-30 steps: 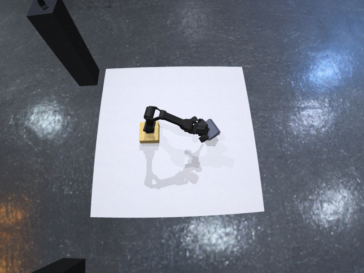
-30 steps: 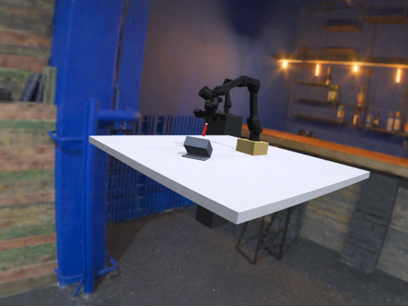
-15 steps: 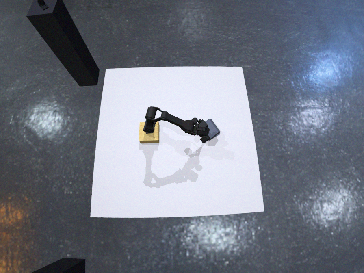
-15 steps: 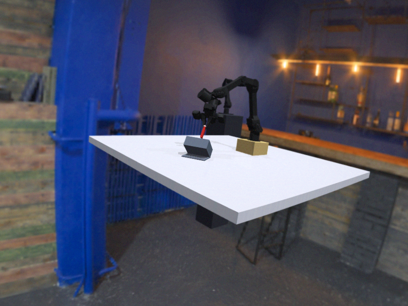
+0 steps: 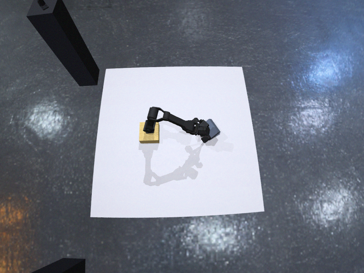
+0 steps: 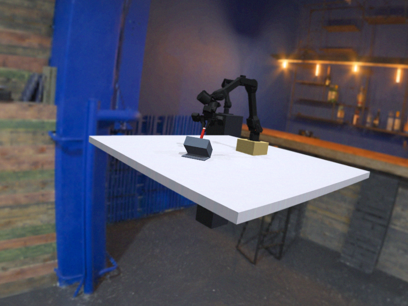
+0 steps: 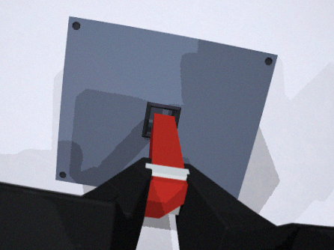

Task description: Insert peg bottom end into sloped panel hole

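Observation:
The red peg [image 7: 165, 143] [image 6: 202, 133] has flat sides and a pale band. My gripper [image 7: 164, 171] [image 6: 205, 125] is shut on it near the band, and the peg leans with its lower end toward the panel. The blue-grey sloped panel [image 7: 225, 90] [image 6: 198, 142] [image 5: 214, 129] has a dark-rimmed hole [image 7: 147, 118] in its face. In the wrist view the peg's lower end overlaps the hole and hides its lower right part. I cannot tell whether the tip is above the hole or just inside its mouth. In the top view the arm hides the peg.
The arm's base stands on a yellow block [image 5: 149, 139] [image 6: 252, 147] on the white table [image 5: 176, 200] [image 6: 238, 183]. A thin foot plate [image 6: 196, 157] sticks out under the panel. Dark screw heads [image 7: 76, 25] [image 7: 268, 61] sit in the panel's corners.

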You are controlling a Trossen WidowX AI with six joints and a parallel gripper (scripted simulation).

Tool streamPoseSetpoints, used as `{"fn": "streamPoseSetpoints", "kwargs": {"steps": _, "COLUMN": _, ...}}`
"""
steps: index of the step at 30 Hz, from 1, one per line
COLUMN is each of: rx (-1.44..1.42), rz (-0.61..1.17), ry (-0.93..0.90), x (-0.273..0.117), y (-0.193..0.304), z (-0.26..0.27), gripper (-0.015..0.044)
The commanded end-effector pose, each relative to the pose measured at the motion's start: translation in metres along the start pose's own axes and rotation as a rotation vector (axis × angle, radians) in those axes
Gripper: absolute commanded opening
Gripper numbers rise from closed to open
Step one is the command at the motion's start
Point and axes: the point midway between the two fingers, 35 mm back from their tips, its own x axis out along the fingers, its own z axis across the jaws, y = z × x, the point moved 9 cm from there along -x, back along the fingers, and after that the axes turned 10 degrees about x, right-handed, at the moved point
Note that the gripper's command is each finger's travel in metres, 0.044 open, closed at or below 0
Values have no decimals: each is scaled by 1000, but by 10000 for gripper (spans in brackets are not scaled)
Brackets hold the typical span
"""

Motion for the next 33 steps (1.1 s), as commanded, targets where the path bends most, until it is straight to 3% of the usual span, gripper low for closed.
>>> {"fn": "streamPoseSetpoints", "kwargs": {"steps": 1, "rx": 5, "rz": 5, "ry": 1, "x": 7, "y": 2, "z": 0, "gripper": 0}}
{"fn": "streamPoseSetpoints", "kwargs": {"steps": 33, "rx": 0, "rz": 0, "ry": 0, "x": 11, "y": 1, "z": 0, "gripper": 0}}
